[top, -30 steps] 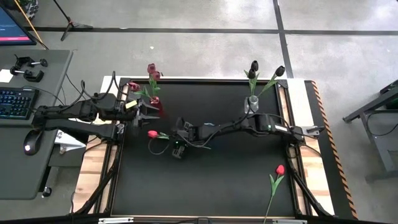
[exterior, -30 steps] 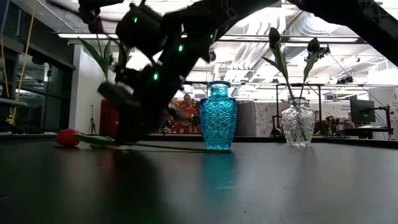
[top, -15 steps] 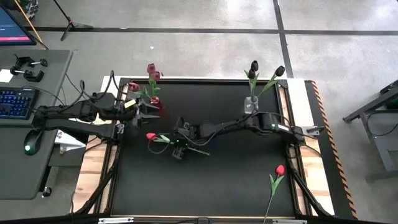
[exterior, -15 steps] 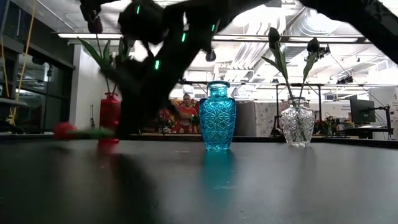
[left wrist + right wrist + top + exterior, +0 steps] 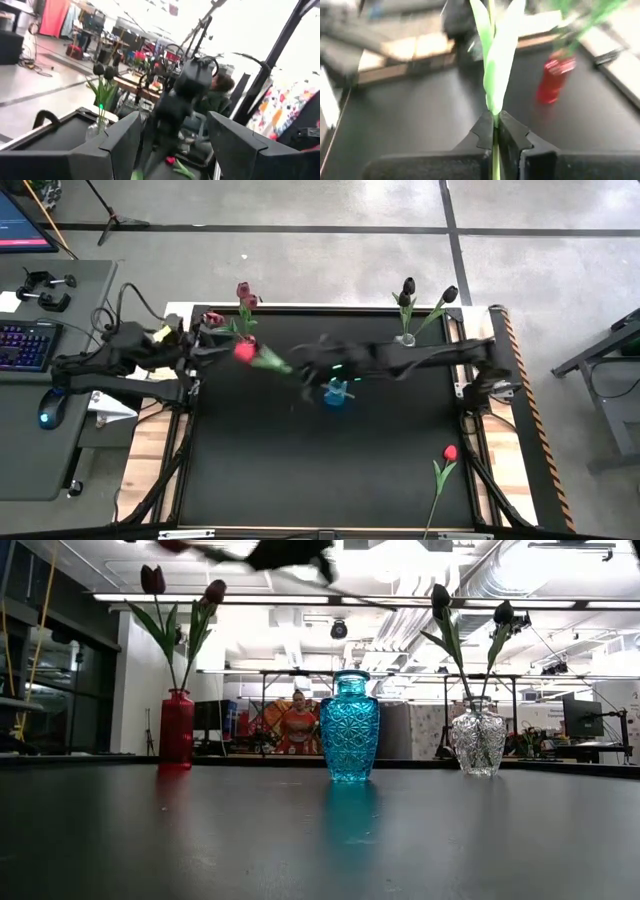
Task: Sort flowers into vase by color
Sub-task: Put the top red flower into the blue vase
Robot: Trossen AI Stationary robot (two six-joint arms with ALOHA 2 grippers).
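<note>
Matte black table point(image 5: 300, 460); right gripper point(image 5: 493, 131) pinches thin stem point(image 5: 494, 157).

Your right gripper point(image 5: 493, 131) is raised, closed on a thin stem; your left gripper point(image 5: 172, 145) stands open.

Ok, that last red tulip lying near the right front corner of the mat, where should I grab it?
Grip the red tulip on its bare green stem below the leaves, coming straight down from above. It lies flat on the black mat, head toward the vases, leaves close behind the head, so mid-stem is thin, clear and easy to pinch. The right gripper is currently shut on another flower's stem.
</note>
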